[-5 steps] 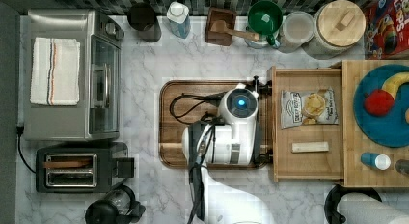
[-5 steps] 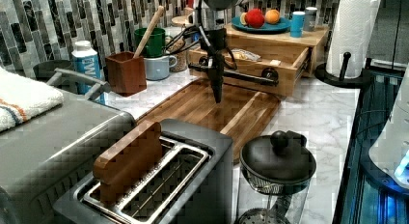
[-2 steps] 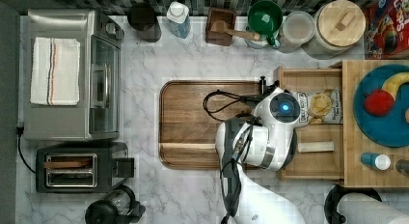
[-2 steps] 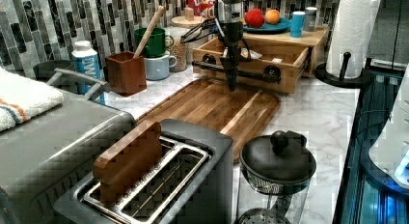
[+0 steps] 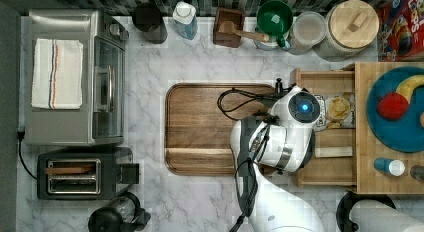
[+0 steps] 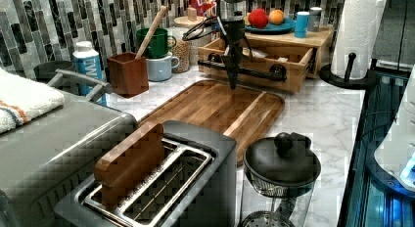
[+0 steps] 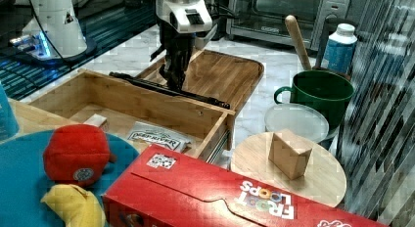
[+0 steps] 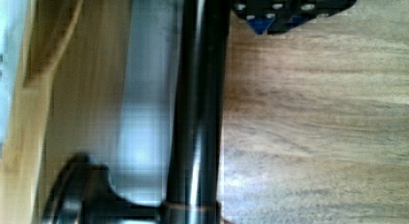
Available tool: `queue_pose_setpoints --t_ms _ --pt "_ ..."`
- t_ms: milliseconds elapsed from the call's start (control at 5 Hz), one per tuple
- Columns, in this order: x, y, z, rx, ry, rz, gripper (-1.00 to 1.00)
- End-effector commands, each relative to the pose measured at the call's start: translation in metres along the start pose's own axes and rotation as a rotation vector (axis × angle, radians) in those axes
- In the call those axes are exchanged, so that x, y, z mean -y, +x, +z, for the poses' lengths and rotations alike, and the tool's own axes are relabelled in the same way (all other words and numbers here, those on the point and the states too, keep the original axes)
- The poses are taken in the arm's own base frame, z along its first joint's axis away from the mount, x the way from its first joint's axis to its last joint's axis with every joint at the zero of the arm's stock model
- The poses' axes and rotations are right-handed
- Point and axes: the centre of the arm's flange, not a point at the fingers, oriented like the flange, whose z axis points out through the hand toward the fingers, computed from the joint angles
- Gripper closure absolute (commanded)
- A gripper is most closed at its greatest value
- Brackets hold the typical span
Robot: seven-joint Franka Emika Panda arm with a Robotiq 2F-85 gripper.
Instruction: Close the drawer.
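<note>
Currently the drawer [image 7: 147,107] stands pulled out from under the light wooden top [image 5: 362,122], its long black bar handle [image 6: 247,70] facing the brown cutting board [image 6: 215,107]. The gripper [image 6: 232,80] hangs point-down right at that handle, on the board side of it, with the open bamboo tray just behind it. In the right view the gripper [image 7: 175,80] reaches down to the bar [image 7: 166,90] about midway along its length and seems to touch it, though contact cannot be confirmed. Whether its fingers are spread or closed cannot be told from any of the views. In the wrist view the handle [image 8: 197,108] runs as a dark rod close beneath the camera, the drawer front [image 8: 82,89] on one side and the board's grain [image 8: 313,113] on the other. Inside the drawer, beyond the gripper, lie a snack packet [image 7: 156,135] and a small pale block [image 7: 95,121]. Farther behind, on the wooden top, a blue plate [image 5: 395,137] carries a red ball [image 5: 392,105]
</note>
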Motion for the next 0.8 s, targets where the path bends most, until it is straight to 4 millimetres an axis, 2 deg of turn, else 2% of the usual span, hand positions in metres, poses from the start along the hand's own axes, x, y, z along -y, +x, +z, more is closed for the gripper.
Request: queue_pose_setpoints --t_ms 200,800 --pt "-0.151 0.017 -0.073 -0.198 -0.119 -0.022 1.00" --pt "-0.223 -0.015 -0.098 -0.139 -0.154 -0.008 1.00"
